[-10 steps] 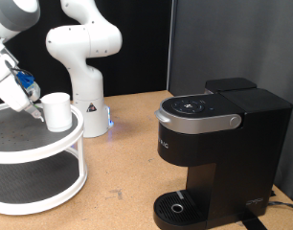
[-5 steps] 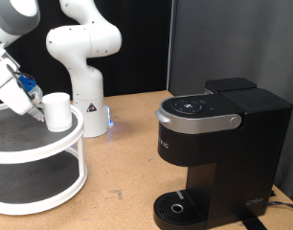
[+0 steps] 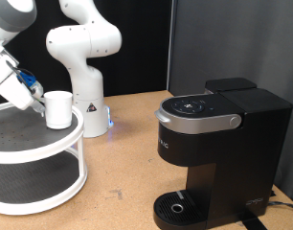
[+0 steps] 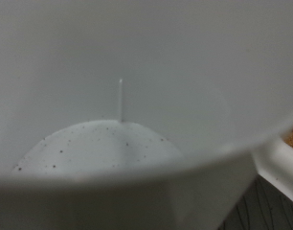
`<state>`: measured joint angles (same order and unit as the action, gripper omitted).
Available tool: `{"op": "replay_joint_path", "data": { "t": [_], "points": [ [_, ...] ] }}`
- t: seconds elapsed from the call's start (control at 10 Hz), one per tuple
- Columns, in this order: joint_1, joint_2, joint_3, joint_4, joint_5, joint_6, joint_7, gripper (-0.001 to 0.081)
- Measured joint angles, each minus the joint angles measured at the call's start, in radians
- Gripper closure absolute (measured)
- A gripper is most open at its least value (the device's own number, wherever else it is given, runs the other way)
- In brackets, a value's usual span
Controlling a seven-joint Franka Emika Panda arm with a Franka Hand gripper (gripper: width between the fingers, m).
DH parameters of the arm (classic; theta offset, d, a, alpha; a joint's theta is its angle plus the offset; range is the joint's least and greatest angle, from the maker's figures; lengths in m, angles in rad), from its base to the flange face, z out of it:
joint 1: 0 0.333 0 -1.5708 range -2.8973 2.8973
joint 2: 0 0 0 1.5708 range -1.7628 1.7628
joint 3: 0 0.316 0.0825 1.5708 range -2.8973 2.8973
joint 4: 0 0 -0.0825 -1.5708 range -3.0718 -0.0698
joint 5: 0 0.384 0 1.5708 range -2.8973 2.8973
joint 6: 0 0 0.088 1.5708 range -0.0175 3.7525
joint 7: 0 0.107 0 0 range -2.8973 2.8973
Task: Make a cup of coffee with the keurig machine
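Note:
The white cup (image 3: 58,109) stands at the edge of the top tier of a white round two-tier rack (image 3: 32,182) at the exterior view's left. My gripper (image 3: 38,102) is at the cup's left side, closed on its handle. In the wrist view the cup's white inside (image 4: 118,153) fills the picture, the rack's rim shows at one corner, and my fingers are hidden. The black keurig machine (image 3: 218,144) stands at the exterior view's right with its lid closed and its round drip tray (image 3: 175,206) bare.
A second white robot arm's base (image 3: 84,67) stands behind the rack, with a blue light beside it. The wooden table (image 3: 123,168) stretches between the rack and the machine. A black curtain hangs behind.
My gripper and the cup have shifted slightly to the exterior view's right and a touch upward together. The machine has not changed.

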<state>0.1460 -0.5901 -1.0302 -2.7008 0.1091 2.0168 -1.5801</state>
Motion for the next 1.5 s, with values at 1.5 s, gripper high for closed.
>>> {"op": "replay_joint_path", "data": {
  "t": [1.5],
  "points": [
    [-0.044, -0.13, 0.073, 0.105, 0.088, -0.299, 0.18, 0.0746]
  ]
}}
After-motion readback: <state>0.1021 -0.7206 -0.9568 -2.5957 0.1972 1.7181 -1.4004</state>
